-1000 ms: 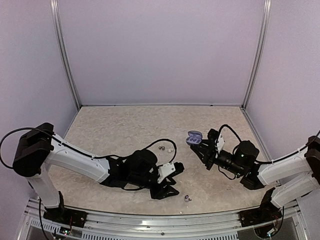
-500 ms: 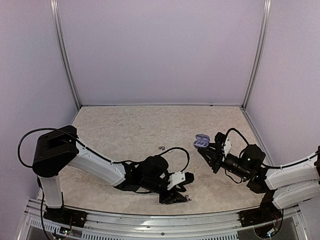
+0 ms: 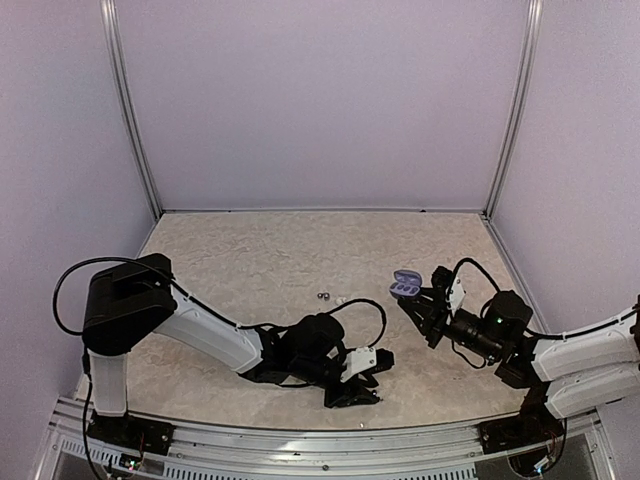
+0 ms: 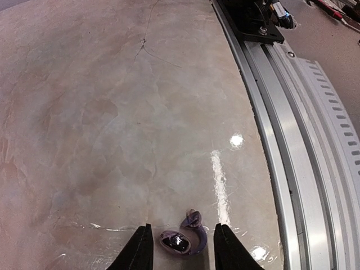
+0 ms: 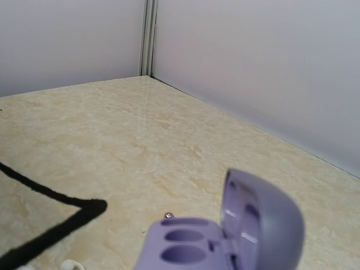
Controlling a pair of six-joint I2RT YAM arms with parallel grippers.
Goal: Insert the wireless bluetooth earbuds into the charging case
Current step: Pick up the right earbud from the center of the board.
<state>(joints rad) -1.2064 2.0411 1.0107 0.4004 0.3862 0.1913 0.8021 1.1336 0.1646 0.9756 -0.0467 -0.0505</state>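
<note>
Currently the left arm lies stretched low across the table. Its white link slants down from the raised shoulder and its wrist sits close to the surface near the front edge. The left gripper is down at the tabletop with its jaws parted fairly wide. In the wrist view its 2 fingertips stand on either side of a bud. I cannot tell whether either tip touches it. That bud is dark and shiny with a curled purple piece at one end, and it lies on the table not far from the metal rail.

The right arm comes in low from the right side, its forearm pointing toward the middle of the table. The right gripper is clamped on the case, a purple pebble held above the surface with its lid hinged open. From the right wrist, the 3 wells in its base are all bare, and the lid stands up on the right. A black cable crosses the table on the left of that view.

Counted: 1 case and 3 buds. Besides the 1 between the left fingers, a dark bud and a pale bud lie close together on the table between the arms, apart from both grippers.
</note>
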